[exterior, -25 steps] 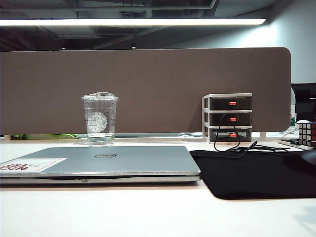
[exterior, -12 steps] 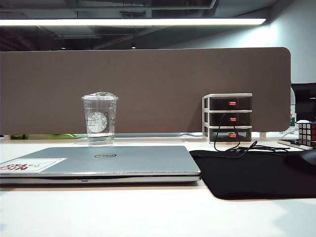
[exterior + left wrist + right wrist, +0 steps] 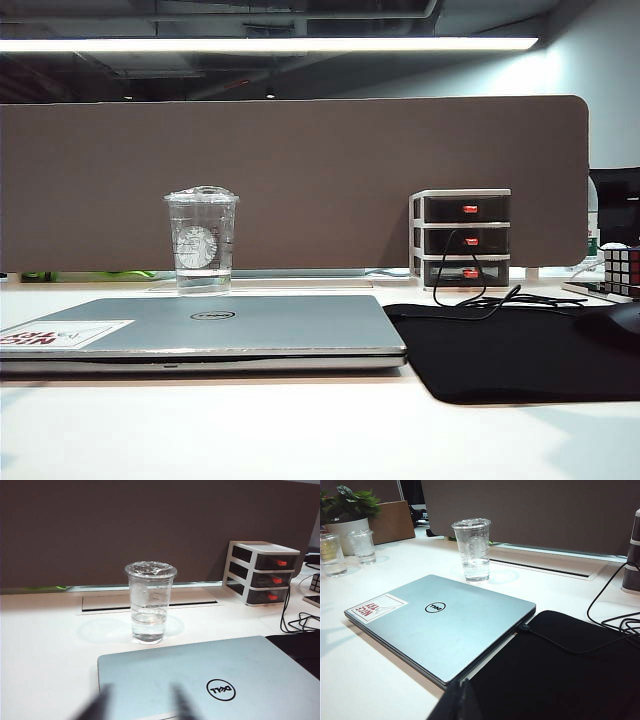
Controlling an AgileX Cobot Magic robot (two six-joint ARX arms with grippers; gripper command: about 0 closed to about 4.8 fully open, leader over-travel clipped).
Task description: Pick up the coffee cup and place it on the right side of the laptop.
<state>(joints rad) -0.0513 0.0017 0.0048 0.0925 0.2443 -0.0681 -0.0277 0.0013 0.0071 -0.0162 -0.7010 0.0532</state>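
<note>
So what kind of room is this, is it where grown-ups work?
Probably an office desk. There's a closed Dell laptop, a brown partition screen behind the desk, and a little stack of desk drawers. Neither robot arm has reached anything.

- The cup [image 3: 150, 602] stands upright on the white table [image 3: 45, 645], just beyond the closed laptop [image 3: 215, 680].
- A drawer unit [image 3: 262, 572] sits by the brown partition [image 3: 125, 525].
- The left gripper [image 3: 141, 707] shows as two blurred fingers [image 3: 95, 710], parted, over the laptop's near edge.

Exterior cam: low, level w/ tabletop [image 3: 300, 440], facing the divider. Both wrist cams look from nearer, slightly above; all three share laptop [image 3: 200, 330] & cup [image 3: 202, 240].
</note>
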